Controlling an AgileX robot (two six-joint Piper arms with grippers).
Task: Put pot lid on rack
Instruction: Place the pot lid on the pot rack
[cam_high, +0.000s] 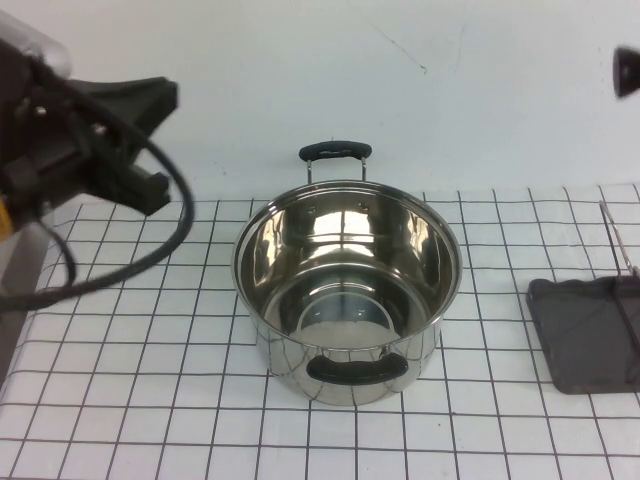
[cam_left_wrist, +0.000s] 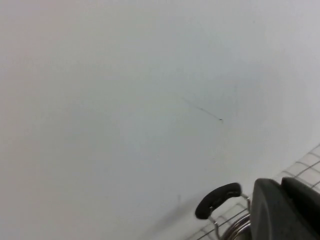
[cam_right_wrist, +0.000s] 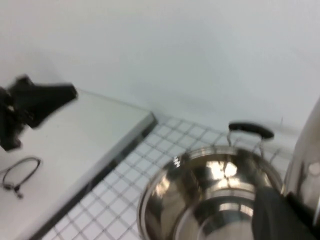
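in its wrist view, the right claw (cam_high: 625, 72) appears clamped on the lid (cam_right_wrist: 306, 160); overhead, the rack (cam_high: 585, 340) is below it. best lowered slowly, lid edge-on between the wires. left claw (cam_high: 140, 140), fingers apart, hangs beyond the pot (cam_high: 347, 290).

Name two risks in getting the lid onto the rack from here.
1. Only a shiny sliver, probably the pot lid, shows beside the right pincer, raised far right; a weak hold could drop it on the pot.
2. The rack is partly out of view, so aiming may miss.
The left pincer hangs raised, far left.
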